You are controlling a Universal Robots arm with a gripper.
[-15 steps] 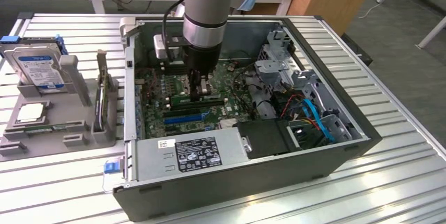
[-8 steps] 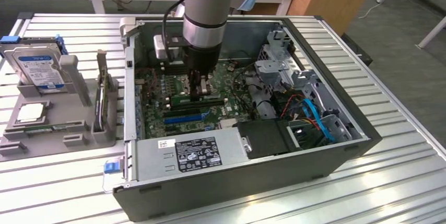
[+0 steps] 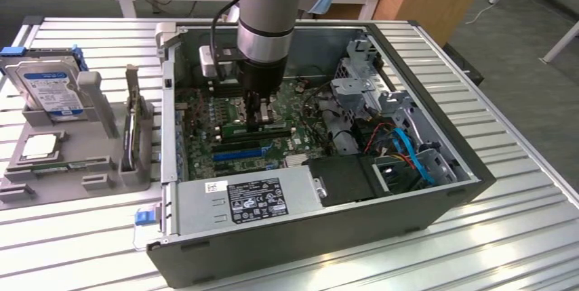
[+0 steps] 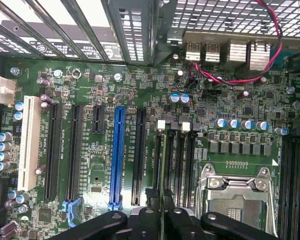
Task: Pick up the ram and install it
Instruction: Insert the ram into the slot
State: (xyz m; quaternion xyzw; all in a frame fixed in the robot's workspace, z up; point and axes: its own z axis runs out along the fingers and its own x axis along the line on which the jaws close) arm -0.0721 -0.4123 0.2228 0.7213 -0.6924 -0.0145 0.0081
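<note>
The gripper, clamped on the ram, hangs over the memory slots of the motherboard. Insertion looks under way, and seating demands squaring the stick with one slot.

**Fig.** Ext. view: bright, even overhead room light. Soft glare streaked the slatted surface. PC case interior lay in mild shade, darkest under the arm. Wrist view: motherboard evenly lit, w/ highlights on the metal grille. Claw was a dark silhouette.
</note>
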